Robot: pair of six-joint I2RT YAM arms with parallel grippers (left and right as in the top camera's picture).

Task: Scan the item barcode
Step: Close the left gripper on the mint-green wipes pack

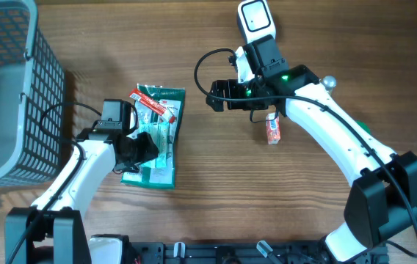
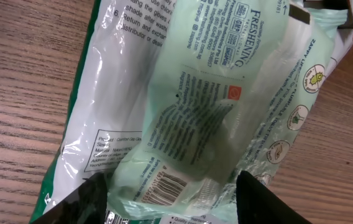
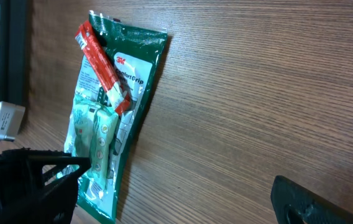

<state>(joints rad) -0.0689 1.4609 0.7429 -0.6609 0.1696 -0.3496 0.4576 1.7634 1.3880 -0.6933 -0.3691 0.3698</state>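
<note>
**Scan not done – pickup stage**

The left gripper (image 1: 139, 150) is down on the pile at centre-left. Its jaws straddle the pale green wipes pack (image 2: 207, 124), and I can't tell if they pinch it yet. The barcode (image 2: 164, 186) shows at the pack's lower end, lying on the green packet (image 1: 163, 95) beside the red stick (image 1: 153, 105). The right gripper (image 1: 216, 99) is at upper centre, jaws wide apart and empty. The scanner (image 1: 256, 18) lies at the top edge. Lifting and scanning are judged left to do. The basket (image 1: 43, 95) at upper left shows nothing inside.
</note>
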